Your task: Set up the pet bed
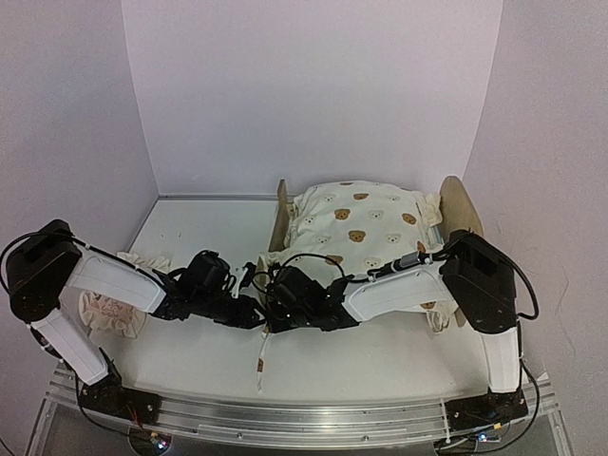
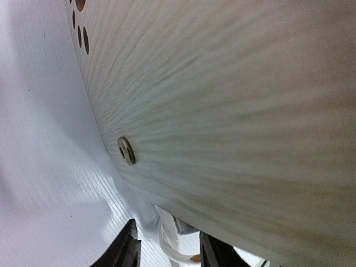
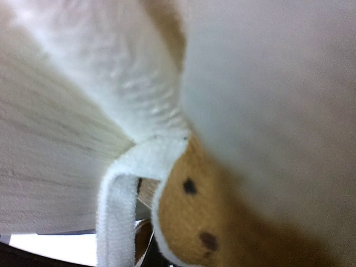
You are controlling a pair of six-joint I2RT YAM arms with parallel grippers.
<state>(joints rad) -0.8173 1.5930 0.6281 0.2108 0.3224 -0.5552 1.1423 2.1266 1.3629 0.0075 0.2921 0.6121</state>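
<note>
Lilac walls (image 1: 313,85), white desk (image 1: 190,361): left tool (image 1: 249,312) and right tool (image 1: 277,306) meet at the near corner of the pet bed (image 1: 463,204), which lies just beyond them under a puffy bear-print quilt (image 1: 356,223). Left wrist: smooth grained plywood, fingers (image 2: 127,250) apart around a limp white tie (image 2: 167,245); best closed squarely on it. Right wrist: jaws together, fuzzy tie alongside.

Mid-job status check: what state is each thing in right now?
pet bed: upright on the table, covered by the bear-print quilt.
bear-print quilt: draped over the bed.
ruffled pillow: lying on the table, off the bed.
left hand: open, a quilt tie between its fingers.
right hand: shut, against the quilt.
</note>
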